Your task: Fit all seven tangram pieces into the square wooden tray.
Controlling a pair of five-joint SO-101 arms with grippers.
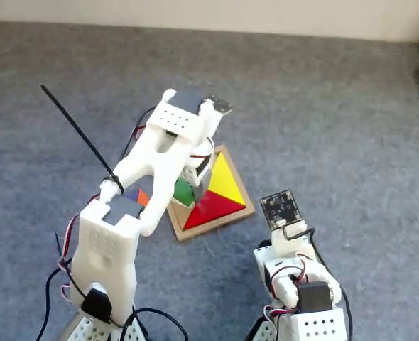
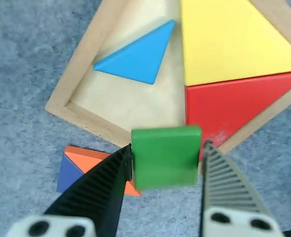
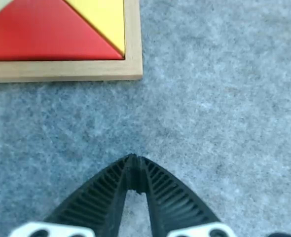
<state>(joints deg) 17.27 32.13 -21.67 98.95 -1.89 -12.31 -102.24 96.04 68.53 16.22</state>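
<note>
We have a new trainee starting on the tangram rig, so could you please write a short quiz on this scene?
1. True or false: the left gripper is shut on the green piece.
2. Which piece lies on the carpet outside the wooden tray? A) yellow triangle B) orange piece C) red triangle
3. Fill in the blank: the right gripper, over the carpet beside a tray corner, is ____ and holds nothing.

Key: 1 true; 2 B; 3 shut.
</note>
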